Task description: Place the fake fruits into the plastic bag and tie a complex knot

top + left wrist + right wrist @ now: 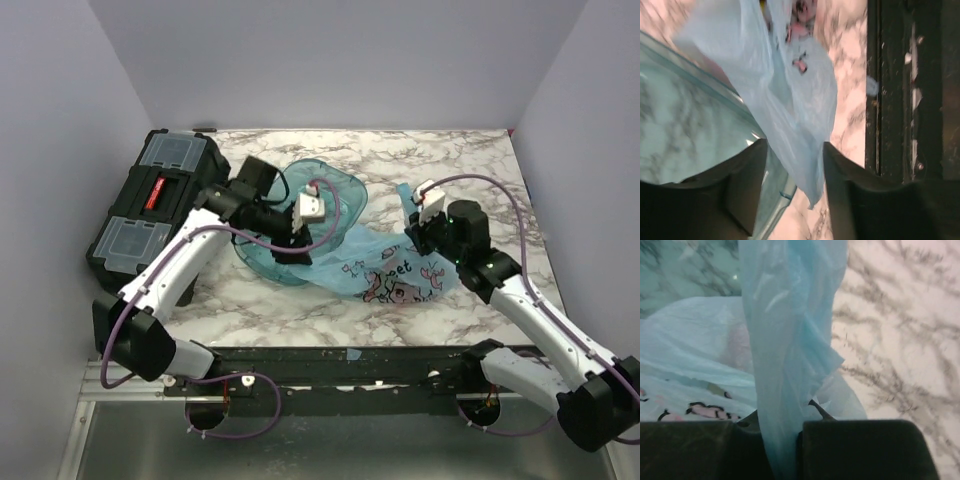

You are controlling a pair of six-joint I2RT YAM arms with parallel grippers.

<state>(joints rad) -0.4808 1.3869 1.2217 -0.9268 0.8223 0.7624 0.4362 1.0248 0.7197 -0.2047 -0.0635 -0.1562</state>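
The light-blue plastic bag (392, 268) with pink cartoon print lies on the marble table between my arms. My right gripper (424, 214) is shut on a gathered strip of the bag (785, 390), which runs up from between its closed fingers. My left gripper (300, 222) is open. A loose corner of the bag (800, 125) hangs between its spread fingers (747, 185), touching neither. The bag is also seen in the left wrist view beside the teal tray (680, 120). No fruits are clearly visible; only a faint pinkish shape shows through the bag (737, 347).
The clear teal oval tray (340, 190) lies under and behind my left gripper. A black toolbox (150, 205) stands at the far left. A black rail (350, 360) runs along the table's near edge. Grey walls enclose the table.
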